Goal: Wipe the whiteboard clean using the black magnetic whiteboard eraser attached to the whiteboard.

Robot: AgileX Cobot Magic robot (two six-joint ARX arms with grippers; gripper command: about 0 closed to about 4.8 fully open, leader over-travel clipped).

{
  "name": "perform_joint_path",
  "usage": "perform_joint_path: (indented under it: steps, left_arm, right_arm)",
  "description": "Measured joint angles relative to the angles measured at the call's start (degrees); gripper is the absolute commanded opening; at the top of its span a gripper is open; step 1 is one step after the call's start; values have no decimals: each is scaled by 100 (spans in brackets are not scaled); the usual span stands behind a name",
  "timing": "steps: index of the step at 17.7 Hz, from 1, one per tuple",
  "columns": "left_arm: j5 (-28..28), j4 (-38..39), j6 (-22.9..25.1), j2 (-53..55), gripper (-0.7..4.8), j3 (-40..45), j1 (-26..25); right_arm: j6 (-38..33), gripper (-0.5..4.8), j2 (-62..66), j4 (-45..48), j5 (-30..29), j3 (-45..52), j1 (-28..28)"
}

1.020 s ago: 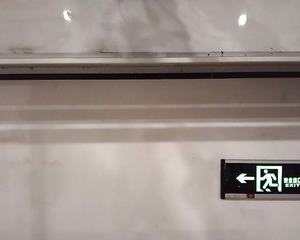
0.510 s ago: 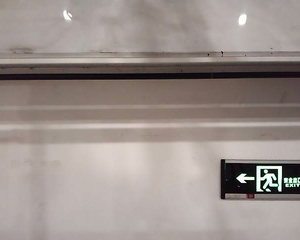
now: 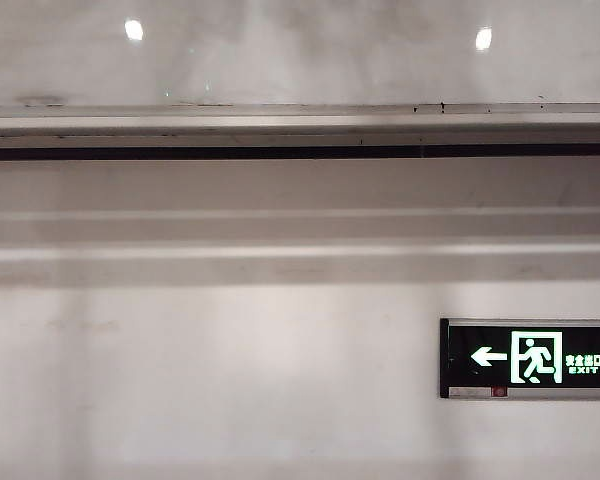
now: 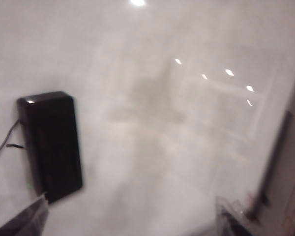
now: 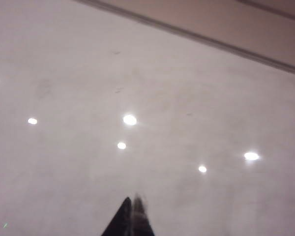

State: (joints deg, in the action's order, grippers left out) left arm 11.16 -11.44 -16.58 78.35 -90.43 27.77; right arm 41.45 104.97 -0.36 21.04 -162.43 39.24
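The only readable sign is the black exit sign [image 3: 529, 359] mounted on the matte wall [image 3: 230, 380] at the lower right of the exterior view. It shows a lit arrow pointing left, a green running-figure pictogram in a doorway, and to the right of that the word "EXIT" under a row of small characters too small to make out. Neither wrist view shows any text.

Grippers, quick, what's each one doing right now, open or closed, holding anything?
Left gripper: open, holding nothing; the black magnetic whiteboard eraser sits on the whiteboard ahead.
Right gripper: closed, empty, facing the whiteboard.
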Motion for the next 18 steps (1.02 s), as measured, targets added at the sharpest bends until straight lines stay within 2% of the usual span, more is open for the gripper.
perform_joint_path:
  steps: [1,3,5,8,11,13,18]
  left_arm:
    - [-166,-203,0,216,479,-72,70]
    - [-1217,-579,4,994,479,-507,437]
    - [-1497,-704,20,1609,479,-1043,483]
    - [-2269,-769,101,2387,479,-1770,522]
    - [-2393,-979,144,3036,479,-2291,544]
    - [-2557,-1034,151,3254,479,-2481,531]
    - [-2680,-1143,151,3816,479,-3248,540]
  right_arm:
    - [0,-5,-61,-7,0,0,2]
    - [0,-5,-157,-11,-4,4,11]
    - [-26,-5,-177,-33,0,4,9]
    - [-94,-5,-190,-275,-2,4,24]
    - [-103,-5,-177,-518,2,15,326]
    - [-105,-5,-181,-511,-17,11,330]
    - [-85,-5,-190,-831,369,17,920]
